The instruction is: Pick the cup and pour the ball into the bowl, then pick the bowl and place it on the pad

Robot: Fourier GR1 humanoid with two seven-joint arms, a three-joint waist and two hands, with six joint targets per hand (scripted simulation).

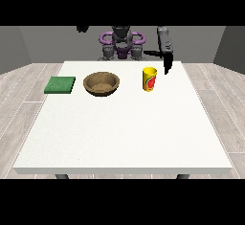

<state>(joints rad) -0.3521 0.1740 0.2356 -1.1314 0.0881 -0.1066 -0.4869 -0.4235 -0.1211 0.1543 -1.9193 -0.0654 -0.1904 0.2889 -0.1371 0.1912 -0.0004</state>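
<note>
The yellow cup (150,79) stands upright on the desk (124,128), at 3 o'clock from the wooden bowl (101,83), and the hand at the view's right (167,66) hangs just beside it with fingers spread wide, one pointing down and the other to the left — a careless approach could knock it over, and the ball, not visible, may roll away.

The inside of the yellow cylindrical cup with a red label (150,79) is hidden, so any ball cannot be seen, and the black hand at the view's left (82,28) is too small to read its fingers.
</note>
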